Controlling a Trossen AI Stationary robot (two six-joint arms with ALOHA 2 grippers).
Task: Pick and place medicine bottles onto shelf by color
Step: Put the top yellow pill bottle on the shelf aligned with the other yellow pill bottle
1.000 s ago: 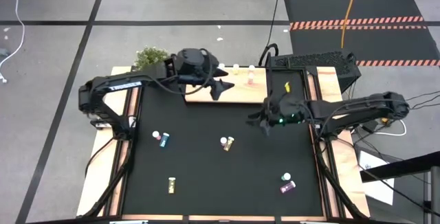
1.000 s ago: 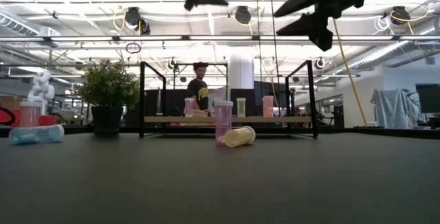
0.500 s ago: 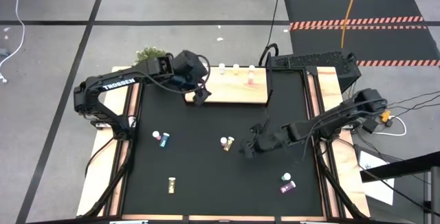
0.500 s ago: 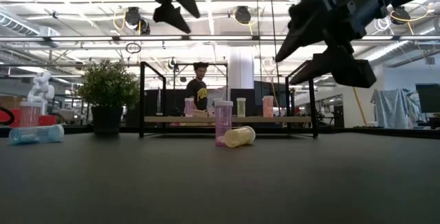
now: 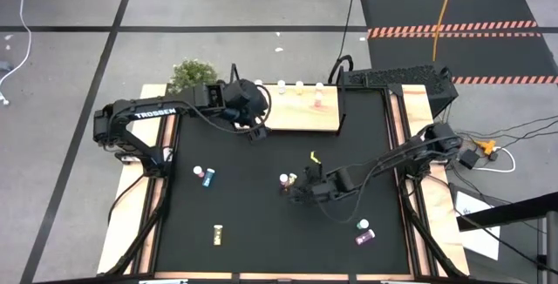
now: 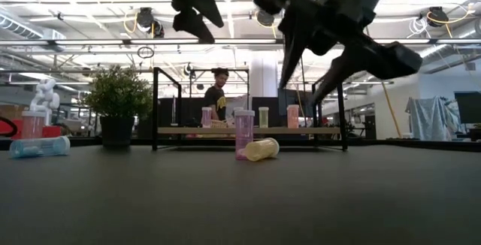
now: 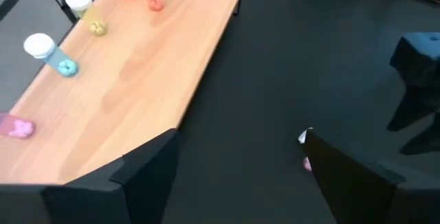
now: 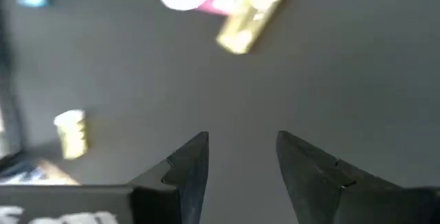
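Four bottles upright along shelf far edge; seven bottles scattered on mat.

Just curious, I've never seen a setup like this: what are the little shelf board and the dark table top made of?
The shelf board looks like light wood or a wood-look laminate: pale tan with faint grain streaks and a smooth, matte face. Its corner posts look like thin black metal. The table top seems covered with a black matte sheet, maybe rubber or foam mat; it shows hardly any glare, so that stays a guess.
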